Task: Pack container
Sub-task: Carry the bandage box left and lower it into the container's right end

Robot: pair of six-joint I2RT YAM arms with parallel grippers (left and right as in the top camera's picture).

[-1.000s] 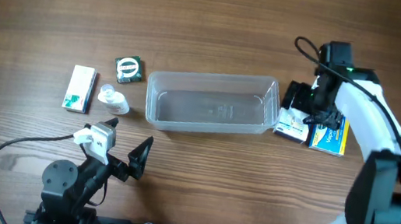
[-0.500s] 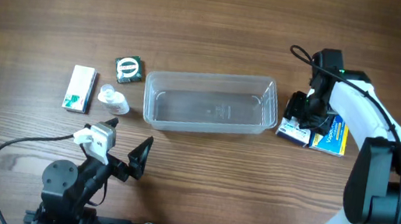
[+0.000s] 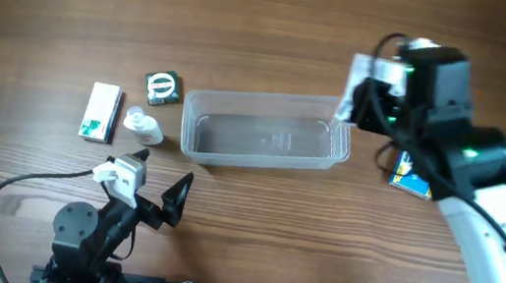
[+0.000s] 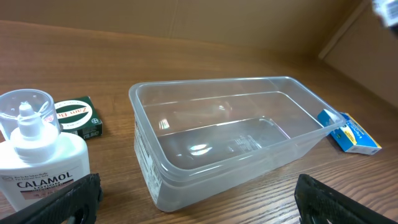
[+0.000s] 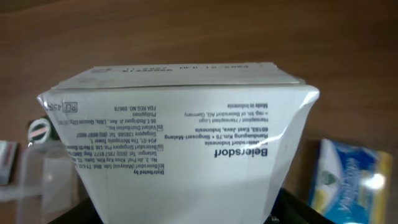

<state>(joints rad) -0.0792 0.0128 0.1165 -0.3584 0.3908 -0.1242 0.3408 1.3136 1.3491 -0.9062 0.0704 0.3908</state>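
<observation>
The clear plastic container [image 3: 264,133] lies lengthwise mid-table and shows empty in the left wrist view [image 4: 224,143]. My right gripper [image 3: 364,96] is shut on a white Beiersdorf box [image 5: 180,143], held in the air above the container's right end; the box [image 3: 354,84] shows at the gripper's left. My left gripper [image 3: 154,197] is open and empty near the table's front edge, its fingers [image 4: 199,199] spread in front of the container.
A blue and yellow box [image 3: 414,176] lies right of the container. Left of it lie a green packet [image 3: 162,87], a white Calamol bottle [image 3: 143,126] and a white and green box [image 3: 99,111].
My right gripper has lifted the white box off the table beside the blue box and carried it up and left over the container's right end. The left arm has not moved.
</observation>
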